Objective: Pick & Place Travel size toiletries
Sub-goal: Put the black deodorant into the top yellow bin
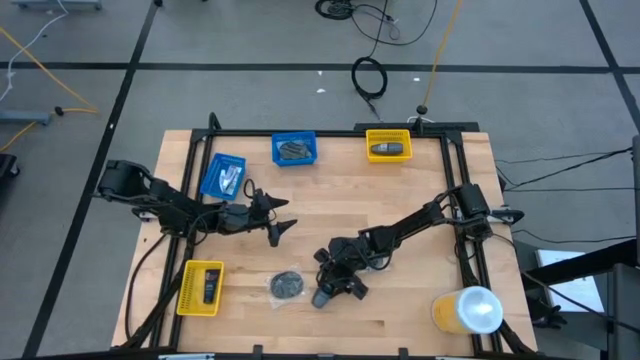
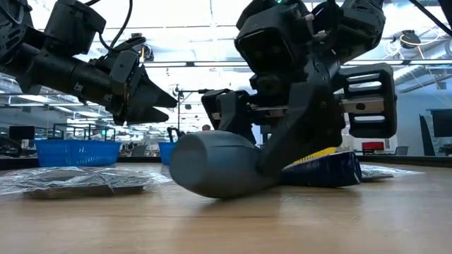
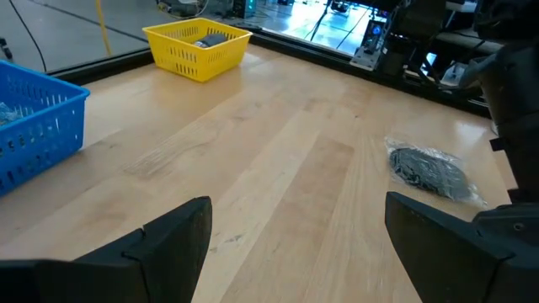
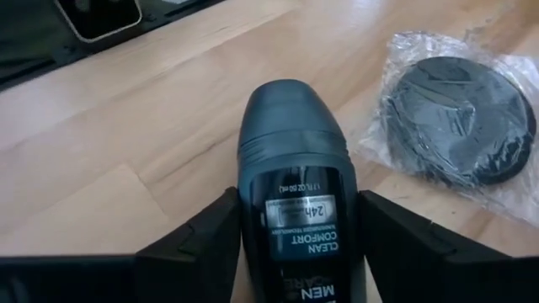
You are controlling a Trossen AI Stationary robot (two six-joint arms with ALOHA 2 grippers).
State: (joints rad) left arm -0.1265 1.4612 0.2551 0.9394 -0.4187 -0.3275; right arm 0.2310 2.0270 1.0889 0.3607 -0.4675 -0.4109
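A dark-grey roll-on deodorant bottle lies on the wood near the table's front middle, rounded cap pointing away from my right gripper. That gripper is shut on it. Just left of the bottle lies a round dark pad in clear wrap, flat on the table. My left gripper hovers open over the table's middle left, with only bare wood between its fingers. My right gripper pinches the bottle's body between its two fingers, one on each side just behind the cap. The fingers slant down from the table's right and lie along the bottle. Its cap end rests on the wood.
Two blue bins and a yellow bin stand at the back. Another yellow bin sits front left. A large yellow-and-white cylinder stands front right. A dark-blue packet lies behind the right gripper.
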